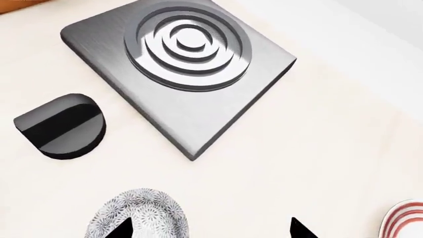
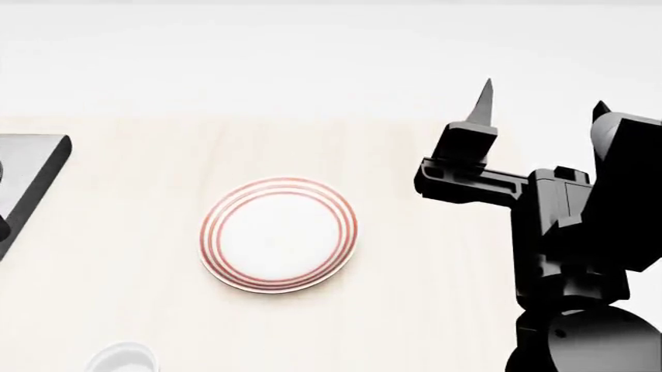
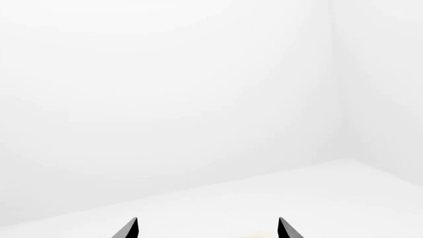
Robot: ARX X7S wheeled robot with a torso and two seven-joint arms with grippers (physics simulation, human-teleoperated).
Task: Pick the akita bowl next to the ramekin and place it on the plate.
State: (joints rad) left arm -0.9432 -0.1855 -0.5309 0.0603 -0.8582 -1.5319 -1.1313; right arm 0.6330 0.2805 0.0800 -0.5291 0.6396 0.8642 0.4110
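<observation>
- Pale wood tabletop (image 2: pixel 435 310) is seen under both arms, bounded at the back by a plain white wall.
- Bare surface is seen between the plate (image 2: pixel 279 245) and the right gripper (image 2: pixel 538 108).
- Left gripper (image 1: pixel 211 232) is held with its jaws spread apart, nothing between them; only the two dark tips are seen.
- A grey-speckled bowl (image 1: pixel 142 215) is found directly under one fingertip (image 1: pixel 124 230), at the frame edge; contact cannot be told.
- Beyond the left gripper a grey burner plate (image 1: pixel 198 99) and a black knob (image 1: pixel 61 126) are seen.
- A white ramekin (image 2: pixel 122 359) is partly shown near the plate.
- Right gripper is raised, jaws parted, empty, pointed at the wall.
</observation>
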